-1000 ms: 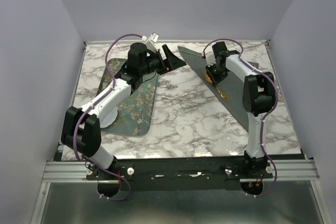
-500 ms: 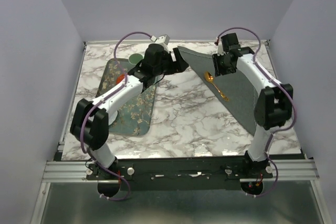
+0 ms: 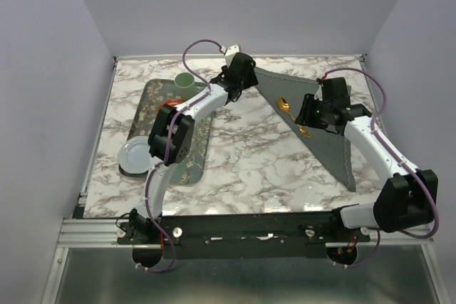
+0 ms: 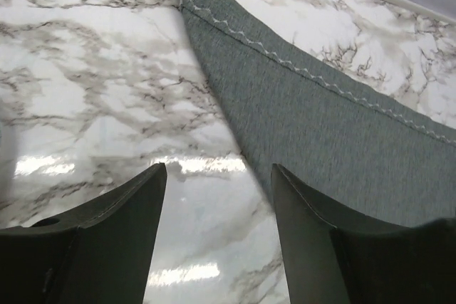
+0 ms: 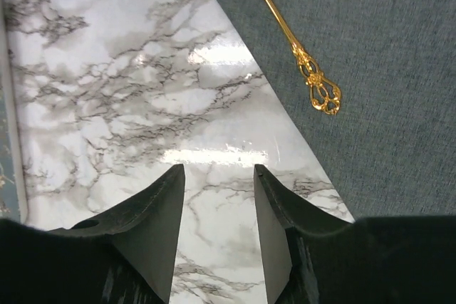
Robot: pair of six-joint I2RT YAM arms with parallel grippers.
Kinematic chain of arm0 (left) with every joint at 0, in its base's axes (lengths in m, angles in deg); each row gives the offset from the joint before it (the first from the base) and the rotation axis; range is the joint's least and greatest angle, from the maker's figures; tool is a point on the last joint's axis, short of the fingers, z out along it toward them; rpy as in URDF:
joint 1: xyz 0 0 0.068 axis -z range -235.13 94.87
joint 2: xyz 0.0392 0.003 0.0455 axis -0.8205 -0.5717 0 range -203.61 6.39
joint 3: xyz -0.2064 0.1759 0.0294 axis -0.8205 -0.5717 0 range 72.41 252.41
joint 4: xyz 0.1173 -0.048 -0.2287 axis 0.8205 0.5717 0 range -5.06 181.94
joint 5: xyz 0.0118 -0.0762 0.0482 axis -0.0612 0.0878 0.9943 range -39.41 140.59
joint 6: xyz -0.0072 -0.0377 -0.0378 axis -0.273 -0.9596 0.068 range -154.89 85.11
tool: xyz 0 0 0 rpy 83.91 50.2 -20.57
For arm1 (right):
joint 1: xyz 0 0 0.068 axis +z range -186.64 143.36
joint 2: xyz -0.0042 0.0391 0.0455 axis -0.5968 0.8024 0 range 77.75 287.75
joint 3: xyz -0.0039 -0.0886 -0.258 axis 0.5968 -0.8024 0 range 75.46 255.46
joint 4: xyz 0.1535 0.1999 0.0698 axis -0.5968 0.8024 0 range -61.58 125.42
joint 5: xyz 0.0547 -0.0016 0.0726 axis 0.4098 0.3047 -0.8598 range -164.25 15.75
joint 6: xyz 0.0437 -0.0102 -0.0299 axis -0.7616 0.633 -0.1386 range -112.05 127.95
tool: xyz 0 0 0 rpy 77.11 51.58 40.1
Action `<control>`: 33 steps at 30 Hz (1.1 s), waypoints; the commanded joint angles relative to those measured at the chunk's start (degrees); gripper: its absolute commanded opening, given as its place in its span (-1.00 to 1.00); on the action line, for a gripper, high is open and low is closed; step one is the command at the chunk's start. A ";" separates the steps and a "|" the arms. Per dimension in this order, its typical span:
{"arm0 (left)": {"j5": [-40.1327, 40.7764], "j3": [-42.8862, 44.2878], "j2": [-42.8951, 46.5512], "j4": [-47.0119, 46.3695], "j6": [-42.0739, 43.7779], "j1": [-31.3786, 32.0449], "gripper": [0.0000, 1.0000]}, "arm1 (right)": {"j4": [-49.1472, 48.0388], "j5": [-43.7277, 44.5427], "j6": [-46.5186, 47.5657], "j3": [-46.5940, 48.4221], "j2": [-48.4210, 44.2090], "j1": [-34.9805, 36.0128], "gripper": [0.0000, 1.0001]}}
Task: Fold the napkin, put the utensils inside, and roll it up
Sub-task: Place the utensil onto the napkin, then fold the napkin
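The dark grey napkin (image 3: 331, 140) lies folded into a triangle at the right back of the table. A gold spoon (image 3: 285, 105) lies on it near its long left edge. My left gripper (image 3: 250, 78) is open and empty, low over the napkin's far left corner; in the left wrist view (image 4: 217, 176) its right finger hangs over the cloth (image 4: 320, 133). My right gripper (image 3: 308, 115) is open and empty beside the spoon's handle; in the right wrist view (image 5: 217, 172) its fingers straddle bare marble just left of the cloth (image 5: 385, 48) and the spoon (image 5: 292, 40).
A green floral tray (image 3: 189, 154) lies at the left with a green cup (image 3: 184, 80) at its far end and a white dish (image 3: 133, 156) at its near left. My left arm reaches across the tray. The tray's edge shows in the right wrist view (image 5: 7, 176).
My left gripper has come down over the napkin's far left corner. My right gripper has left the spoon lying on the napkin and risen beside its handle.
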State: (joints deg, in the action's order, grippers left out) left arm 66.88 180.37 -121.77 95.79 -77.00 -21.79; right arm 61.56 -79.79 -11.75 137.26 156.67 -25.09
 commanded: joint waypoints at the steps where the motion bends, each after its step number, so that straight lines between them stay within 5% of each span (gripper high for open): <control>1: 1.64 6.46 -8.40 -4.42 -9.73 -1.52 0.35 | -4.05 -1.14 -0.43 -1.85 -4.64 -0.12 0.04; 19: 8.40 11.56 -23.61 -23.85 -28.81 -3.81 0.15 | -6.43 -2.90 0.72 -5.81 -9.48 -0.92 0.05; 33: 7.70 18.42 -30.66 -23.68 -35.32 -5.74 0.12 | -6.87 -1.93 1.25 -6.25 -12.73 -1.44 0.06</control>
State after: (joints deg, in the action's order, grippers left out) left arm 72.48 197.22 -149.37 71.75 -109.08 -26.82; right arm 56.25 -81.61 -11.42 131.42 145.21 -26.16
